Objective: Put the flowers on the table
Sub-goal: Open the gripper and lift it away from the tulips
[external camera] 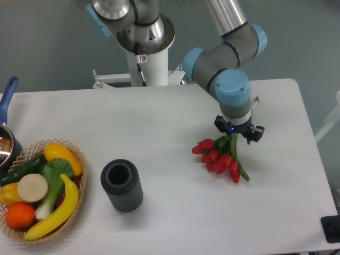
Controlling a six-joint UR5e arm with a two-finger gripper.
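The flowers (pixel 219 158), a tied bunch of red tulip heads on green stems, lie at the right of the white table (pixel 159 122). The heads point to the front left and seem to rest on the tabletop. The stems run back to the right under my gripper (pixel 234 137), and a stem tip (pixel 256 99) shows behind the wrist. My gripper points straight down over the stems, close to the table. Its fingers are partly visible below its body, but I cannot tell how far open they are or whether they grip the stems.
A dark grey ribbed cylinder vase (pixel 122 185) stands upright at the front centre. A wicker basket (pixel 79 159) of toy fruit and vegetables sits at the front left. A blue-handled pot (pixel 6 133) is at the left edge. The arm's white base column (pixel 149 64) stands behind the table.
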